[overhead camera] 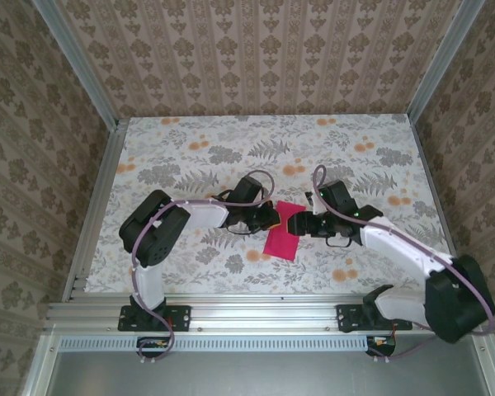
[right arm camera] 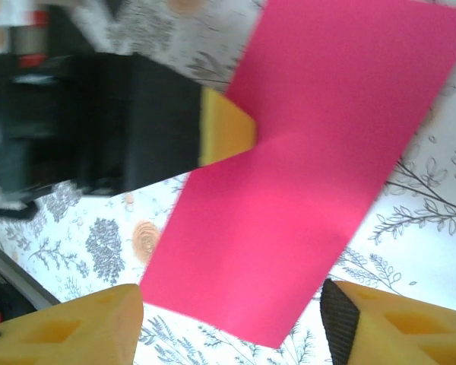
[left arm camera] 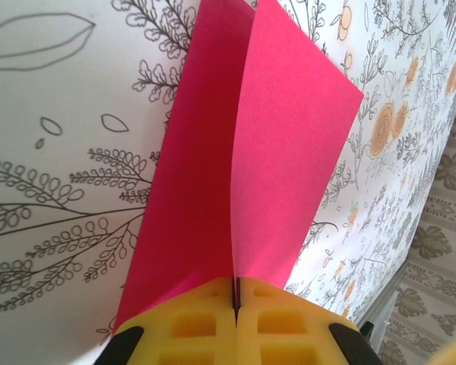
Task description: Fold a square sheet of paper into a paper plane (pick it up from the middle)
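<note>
No legible text, label, brand, number or sign is found in any view. A red-and-white patch (right arm camera: 19, 23) on the dark hardware at the upper left of the right wrist view is too blurred to be read.
</note>
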Motion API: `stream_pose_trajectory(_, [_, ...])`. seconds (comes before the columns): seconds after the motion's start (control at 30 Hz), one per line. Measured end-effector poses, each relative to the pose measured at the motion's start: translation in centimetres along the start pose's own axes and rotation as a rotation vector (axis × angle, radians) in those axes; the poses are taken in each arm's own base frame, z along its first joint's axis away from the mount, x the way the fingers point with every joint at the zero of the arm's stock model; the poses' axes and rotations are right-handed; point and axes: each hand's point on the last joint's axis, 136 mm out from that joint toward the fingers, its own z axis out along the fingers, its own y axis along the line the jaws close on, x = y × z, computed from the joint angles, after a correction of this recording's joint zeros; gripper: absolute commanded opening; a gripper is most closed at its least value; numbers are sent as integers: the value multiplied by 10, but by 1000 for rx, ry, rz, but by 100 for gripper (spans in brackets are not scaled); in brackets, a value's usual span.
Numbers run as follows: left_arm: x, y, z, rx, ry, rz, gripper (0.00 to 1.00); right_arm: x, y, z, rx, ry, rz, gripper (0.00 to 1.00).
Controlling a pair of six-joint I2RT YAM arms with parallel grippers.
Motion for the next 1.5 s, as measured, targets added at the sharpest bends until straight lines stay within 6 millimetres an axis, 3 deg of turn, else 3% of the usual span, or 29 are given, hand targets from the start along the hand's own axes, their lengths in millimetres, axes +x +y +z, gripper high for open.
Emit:
stream_pose_trajectory(0.13, [1,-3,1,-5,1,5,0,18,24,-8,28,-13,-138,76])
stream_pose_trajectory(0.33, [6,-5,3,-12,7,12,0,47,35,7,181,58,-314,76])
stream_pose_trajectory(0.5, [5,-8,3,-12,5,14,0,48,42,24,301,66,-417,74])
stream_pose_trajectory(0.8, [5,-7,3,-14,5,13,0,52,35,40,416,85,-492,68])
stream_pose_trajectory(1.07, [6,-8,3,-14,6,14,0,53,33,47,464,82,-507,49])
stream_pose_trajectory(1.5, [6,-8,3,-15,7,13,0,46,27,42,511,50,-507,20])
